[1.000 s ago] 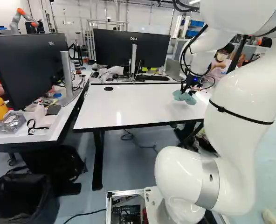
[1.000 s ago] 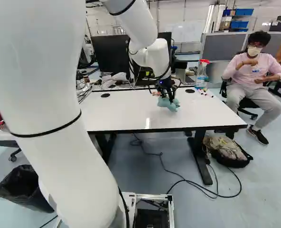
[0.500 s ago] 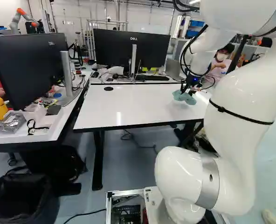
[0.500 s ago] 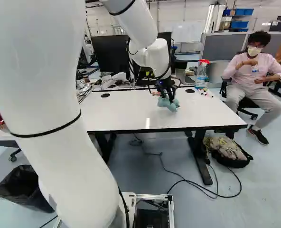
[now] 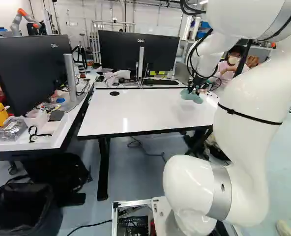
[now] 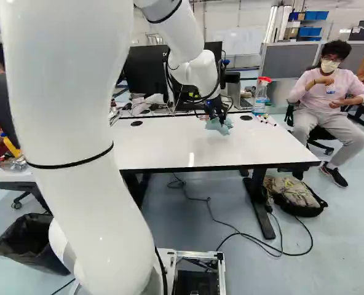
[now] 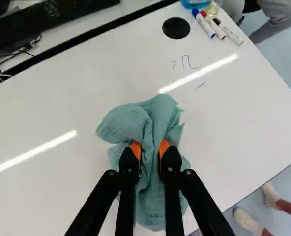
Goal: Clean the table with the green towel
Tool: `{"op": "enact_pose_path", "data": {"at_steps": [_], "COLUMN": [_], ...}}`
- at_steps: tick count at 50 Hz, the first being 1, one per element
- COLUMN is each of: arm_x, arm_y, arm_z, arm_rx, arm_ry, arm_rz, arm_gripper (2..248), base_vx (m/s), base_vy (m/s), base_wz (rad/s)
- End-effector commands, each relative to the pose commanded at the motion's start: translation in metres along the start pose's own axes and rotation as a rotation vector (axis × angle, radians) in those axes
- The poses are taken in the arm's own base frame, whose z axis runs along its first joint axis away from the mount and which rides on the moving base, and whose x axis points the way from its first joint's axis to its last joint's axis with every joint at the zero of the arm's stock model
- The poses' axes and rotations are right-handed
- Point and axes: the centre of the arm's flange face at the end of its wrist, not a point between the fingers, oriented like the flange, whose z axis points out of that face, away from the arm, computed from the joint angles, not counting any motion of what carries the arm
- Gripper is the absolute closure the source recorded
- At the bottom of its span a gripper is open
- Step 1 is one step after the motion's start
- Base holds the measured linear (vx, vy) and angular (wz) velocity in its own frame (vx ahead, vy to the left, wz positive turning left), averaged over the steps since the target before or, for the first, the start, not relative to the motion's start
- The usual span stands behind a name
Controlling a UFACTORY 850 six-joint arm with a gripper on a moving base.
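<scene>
towel (image 7: pixel 128 122), wrist view: bunched up between the two fingers of the tool (image 7: pixel 150 150), which is clenched on it; folds spill out over the white table (image 7: pixel 76 108).
scribbles (image 7: pixel 189 62), wrist view: thin dark strokes ahead of the towel, near a black disc (image 7: pixel 176 28). i'd say they're what wants wiping; so narrow a bundle could slide past them, or just smear them if pressed lightly.
markers (image 7: pixel 208 24), wrist view: lying by the table's corner, past the scribbles. a long push that way might roll them off.
bottle (image 6: pixel 261 98), right base view: upright near the markers; a careless sweep of the arm (image 6: pixel 198 72) could tip it.
keyboard (image 5: pixel 160 82), left base view: just beyond the table's far edge, with the towel not far from that side; a stroke run too deep might snag it.
</scene>
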Motion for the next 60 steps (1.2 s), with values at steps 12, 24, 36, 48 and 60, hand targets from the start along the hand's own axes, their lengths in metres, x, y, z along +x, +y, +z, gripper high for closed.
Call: {"op": "enact_pose_path", "data": {"at_steps": [12,24,36,48,60], "arm_x": [0.016,0.016,0.009,-0.004,-0.012], "arm_y": [-0.007,-0.007,-0.004,0.002,0.007], "arm_z": [0.015,0.029,0.039,0.044,0.054], "arm_rx": [0.007,0.007,0.004,-0.002,-0.008], "arm_ry": [0.055,0.083,0.105,0.111,0.118], "arm_rz": [-0.010,-0.010,-0.006,0.002,0.010], "arm_gripper": [191,191,191,191,191], "base_vx": [0.000,0.000,0.000,0.000,0.000], "base_vy": [0.000,0.000,0.000,0.000,0.000], "base_wz": [0.000,0.000,0.000,0.000,0.000]}}
